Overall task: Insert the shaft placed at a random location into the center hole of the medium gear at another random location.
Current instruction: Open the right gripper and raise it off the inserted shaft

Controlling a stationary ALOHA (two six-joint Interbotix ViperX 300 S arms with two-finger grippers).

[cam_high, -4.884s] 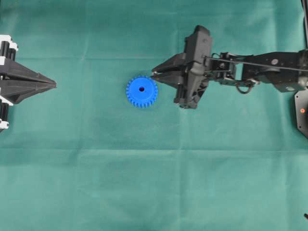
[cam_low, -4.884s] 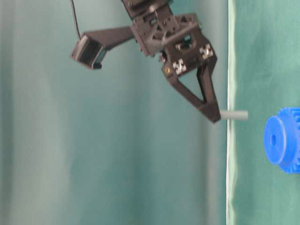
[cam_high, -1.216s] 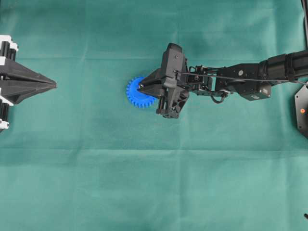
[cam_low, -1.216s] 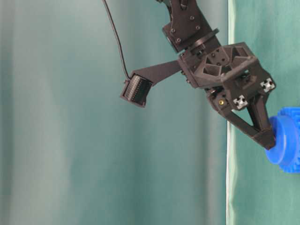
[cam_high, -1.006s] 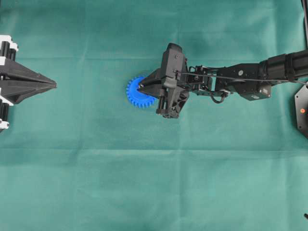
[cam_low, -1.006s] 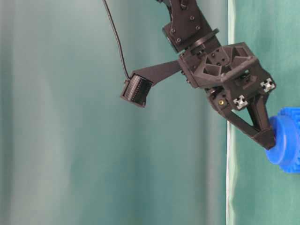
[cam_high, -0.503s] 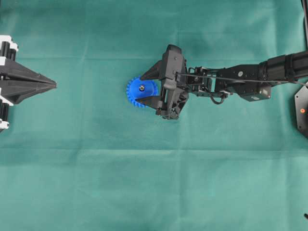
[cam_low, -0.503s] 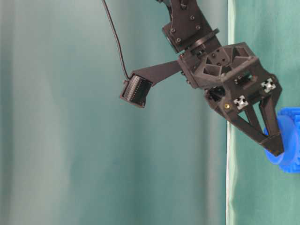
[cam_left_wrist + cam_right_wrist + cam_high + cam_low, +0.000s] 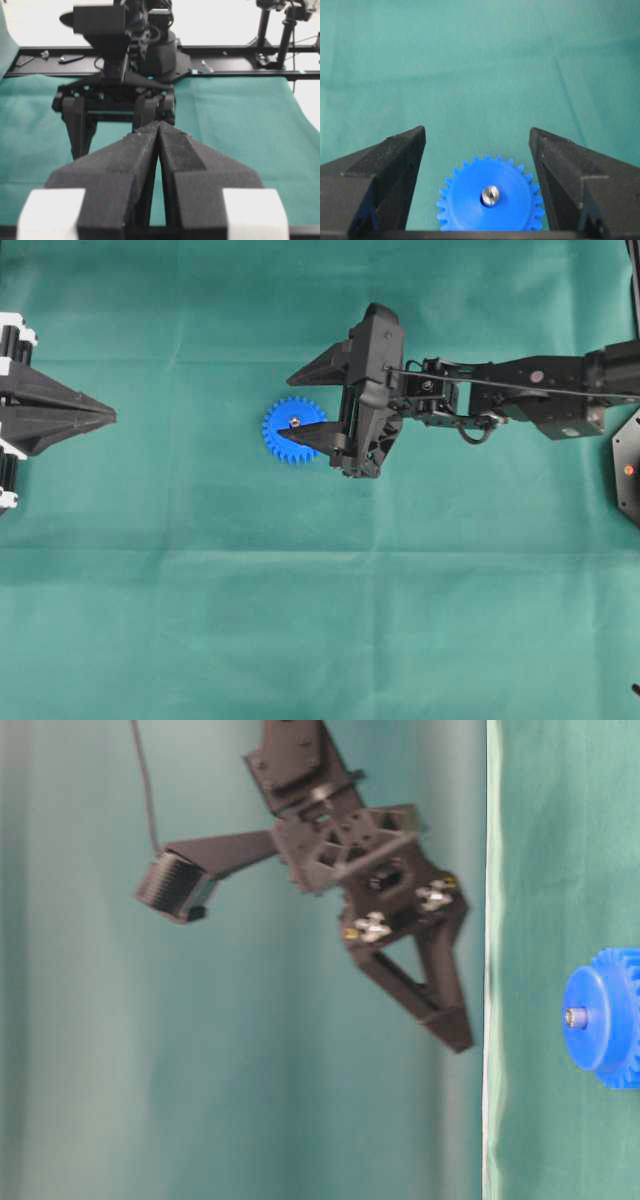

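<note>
A green cloth covers the whole bench, creased in faint straight lines, and everything rests on it or hangs above it. The right arm reaches in from the right edge of the bench toward the middle, a black linkage with a cable along its top. At its end the right gripper hangs above the cloth with its two black fingers spread wide apart and nothing between them; in the table-level view the gripper is clear of the gear, with open space between its tips and the blue face. In the right wrist view the fingers frame the gear from either side without touching it. The left gripper sits at the left edge of the bench, well apart from the gear, its fingers pressed together to a point and holding nothing. The medium gear lies flat on the cloth a little above and left of the bench's middle, bright blue with small teeth all round. The shaft stands upright in the center hole, its shiny grey end poking slightly above the blue face, so the hole itself is filled and hidden.
</note>
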